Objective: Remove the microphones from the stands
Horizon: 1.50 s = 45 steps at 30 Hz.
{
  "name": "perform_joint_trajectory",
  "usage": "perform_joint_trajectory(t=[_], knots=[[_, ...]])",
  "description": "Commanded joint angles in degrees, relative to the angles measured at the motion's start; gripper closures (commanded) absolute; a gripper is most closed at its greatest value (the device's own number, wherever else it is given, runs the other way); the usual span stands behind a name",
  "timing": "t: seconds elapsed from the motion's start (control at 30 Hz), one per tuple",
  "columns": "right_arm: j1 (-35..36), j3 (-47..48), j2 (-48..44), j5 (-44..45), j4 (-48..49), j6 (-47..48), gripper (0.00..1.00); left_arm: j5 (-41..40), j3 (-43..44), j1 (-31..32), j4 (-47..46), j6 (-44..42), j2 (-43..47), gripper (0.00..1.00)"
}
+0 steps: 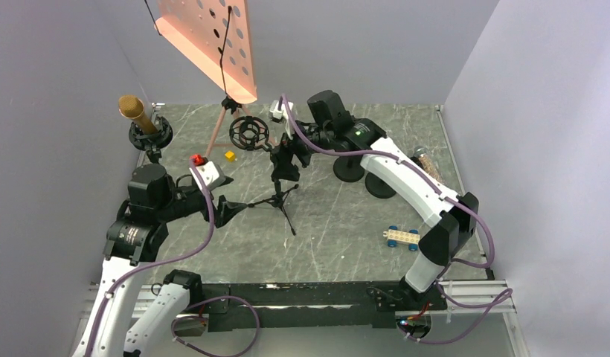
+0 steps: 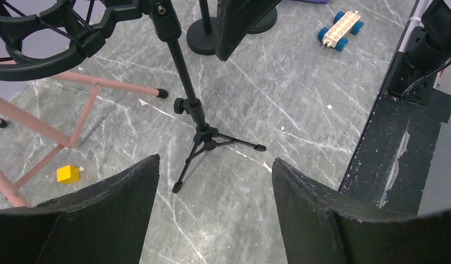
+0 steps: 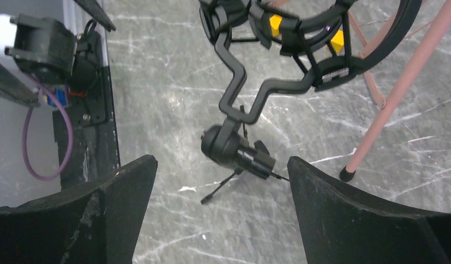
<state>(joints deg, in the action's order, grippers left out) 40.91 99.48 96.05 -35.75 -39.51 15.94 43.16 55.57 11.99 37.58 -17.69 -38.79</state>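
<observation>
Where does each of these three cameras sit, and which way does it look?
Top external: above and behind the arms, looking down on the table; both arms show.
Left wrist: on the left arm, looking down at the tripod stand; left gripper fingers frame the bottom.
Right wrist: on the right arm, looking down at the ring mount; right gripper fingers frame the bottom.
Shared: both wrist views show that stand and mount.

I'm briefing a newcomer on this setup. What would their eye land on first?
The big pink music stand at the back, and the gold microphone upright in its holder at the far left. At the centre, the left gripper and right gripper, both open, sit beside a black tripod stand whose ring mount is empty.
</observation>
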Motion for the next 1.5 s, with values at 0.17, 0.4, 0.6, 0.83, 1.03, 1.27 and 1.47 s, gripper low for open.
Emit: perform_joint_trajectory(t=[0.17, 0.4, 0.6, 0.83, 1.03, 1.27, 1.47], knots=[[7.25, 0.5, 1.11, 19.22, 8.48, -15.25, 0.15, 0.87, -1.76, -4.84, -3.52, 4.82, 2.67, 0.22], [7.45, 0.89, 2.32, 24.08, 8.86, -18.05, 0.49, 2.01, -1.59, -7.31, -2.67, 5.33, 4.48, 0.22], [6.35, -0.32, 1.33, 19.78, 7.24, -13.44, 0.86, 2.7, -1.75, -7.42, -0.92, 3.2, 5.1, 0.22], [-3.57, -7.12, -4.81, -2.46, 4.52, -2.56, 0.89, 10.41, -3.24, -7.35, 3.62, -6.95, 5.0, 0.23], [-14.1, -9.54, -4.78, -30.47, -8.27, 17.33, 0.83, 16.26, -9.26, -6.26, -4.35, -10.44, 1.22, 0.24], [-14.42, -6.68, -4.08, -31.61, -23.52, 36.98, 0.93, 12.03, -12.07, 7.28, -20.63, -10.4, -9.89, 0.25], [-13.76, -5.48, -5.14, -29.79, -34.32, 48.59, 0.99, 11.96, -10.34, 10.51, -34.86, -13.48, -23.61, 0.25]])
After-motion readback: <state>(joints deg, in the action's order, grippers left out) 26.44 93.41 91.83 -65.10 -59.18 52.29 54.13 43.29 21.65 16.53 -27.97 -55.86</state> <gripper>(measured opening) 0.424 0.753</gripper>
